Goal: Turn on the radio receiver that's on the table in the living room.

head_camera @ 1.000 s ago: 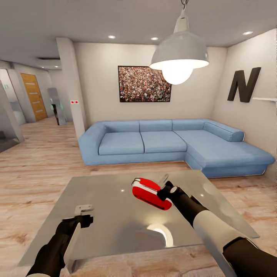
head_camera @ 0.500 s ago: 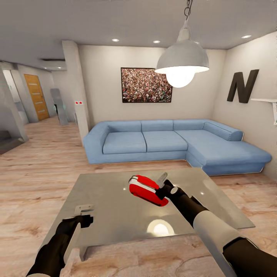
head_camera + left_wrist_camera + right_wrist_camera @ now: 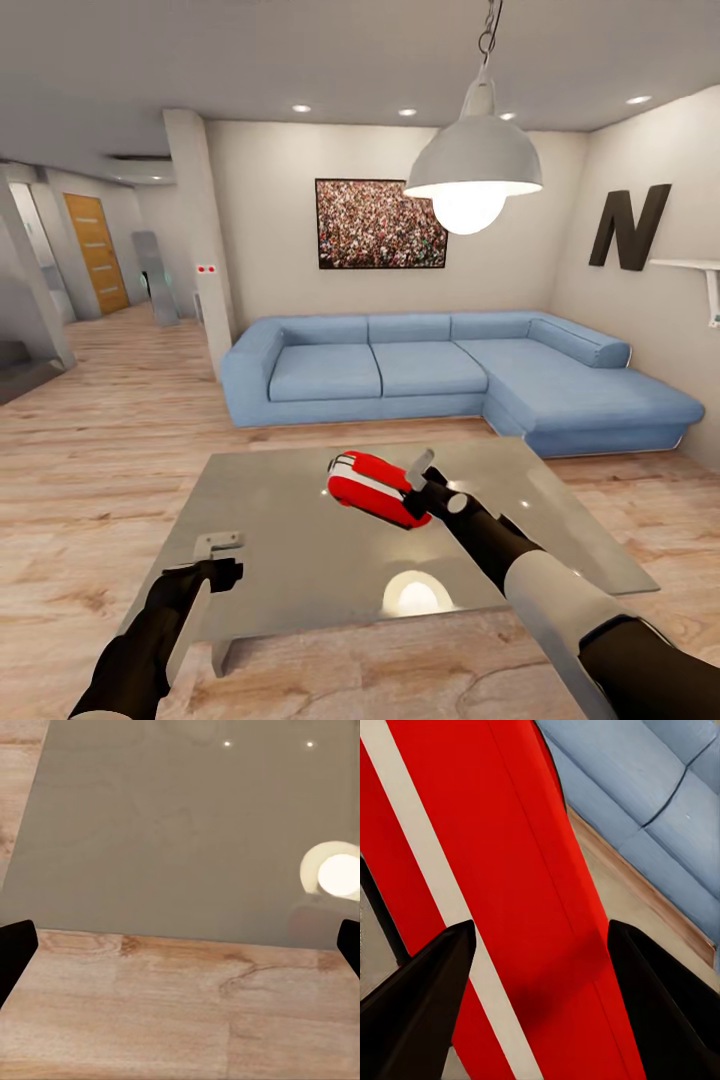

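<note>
Start at about 8 o'clock in the head view: your left gripper [image 3: 218, 556] hangs over the near edge of the table [image 3: 290, 560], and its two dark fingers [image 3: 13, 952] stand wide apart with nothing between them. The table top is smooth, grey and shiny like a mirror, and the round glow of the lamp [image 3: 473, 165] shines back from it. Move to the middle: the radio receiver [image 3: 375, 487] is bright red, rounded at the corners, with a pale stripe along it, and it looks hard and slick. It seems lifted and tipped above the table, though you cannot tell for sure that it is off the glass. Your right gripper [image 3: 418, 490] is at the radio's 3 o'clock end, and in the right wrist view the black fingers [image 3: 416, 1009] sit on either side of the red shell, so it looks held. The shell is slippery, so if you push the switch hard, the radio could twist or slide out and drop onto the table. Behind, the soft blue sofa [image 3: 450, 375] sits at 12 o'clock.
</note>
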### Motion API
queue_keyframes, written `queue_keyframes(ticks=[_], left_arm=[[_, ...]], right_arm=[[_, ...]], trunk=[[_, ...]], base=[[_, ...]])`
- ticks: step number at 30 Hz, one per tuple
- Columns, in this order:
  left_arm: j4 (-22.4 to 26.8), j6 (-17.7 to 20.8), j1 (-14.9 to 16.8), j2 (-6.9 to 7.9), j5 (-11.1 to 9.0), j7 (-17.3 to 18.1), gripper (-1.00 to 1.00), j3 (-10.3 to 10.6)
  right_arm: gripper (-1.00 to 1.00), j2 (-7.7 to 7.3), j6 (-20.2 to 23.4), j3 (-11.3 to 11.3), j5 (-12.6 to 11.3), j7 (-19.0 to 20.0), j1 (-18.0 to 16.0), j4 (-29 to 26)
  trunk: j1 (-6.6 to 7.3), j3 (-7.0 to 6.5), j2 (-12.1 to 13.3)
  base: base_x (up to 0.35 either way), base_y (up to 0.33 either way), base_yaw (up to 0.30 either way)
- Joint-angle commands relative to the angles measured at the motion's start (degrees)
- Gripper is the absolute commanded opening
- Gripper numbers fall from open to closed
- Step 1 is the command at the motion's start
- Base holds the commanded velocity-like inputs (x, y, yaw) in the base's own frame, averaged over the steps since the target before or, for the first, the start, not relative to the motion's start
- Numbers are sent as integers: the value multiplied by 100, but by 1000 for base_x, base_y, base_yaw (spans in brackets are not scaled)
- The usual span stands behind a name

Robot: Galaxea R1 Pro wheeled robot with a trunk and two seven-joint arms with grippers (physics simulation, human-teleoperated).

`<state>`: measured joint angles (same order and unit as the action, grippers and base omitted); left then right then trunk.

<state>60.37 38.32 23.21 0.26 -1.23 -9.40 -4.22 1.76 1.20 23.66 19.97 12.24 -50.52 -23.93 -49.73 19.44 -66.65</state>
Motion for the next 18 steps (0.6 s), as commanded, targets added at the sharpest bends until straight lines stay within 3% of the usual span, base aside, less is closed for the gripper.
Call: queue_keyframes(ticks=[1,6,11,18], left_arm=[[0,0,0,0,0,0,100,0],[0,0,0,0,0,0,100,0],[-3,0,0,0,0,0,100,0],[-4,0,0,3,0,0,100,0]], right_arm=[[-100,0,-17,-10,-3,-2,-2,2],[-100,-5,-81,-3,7,-10,-2,35],[-100,-129,-85,-1,28,-11,0,37],[-100,-194,-85,-1,33,-11,-2,37]], trunk=[[23,-19,41],[133,-109,242],[242,-199,442],[396,-324,723]], base=[[0,0,0],[-29,0,0],[-285,0,0],[-331,0,0]])
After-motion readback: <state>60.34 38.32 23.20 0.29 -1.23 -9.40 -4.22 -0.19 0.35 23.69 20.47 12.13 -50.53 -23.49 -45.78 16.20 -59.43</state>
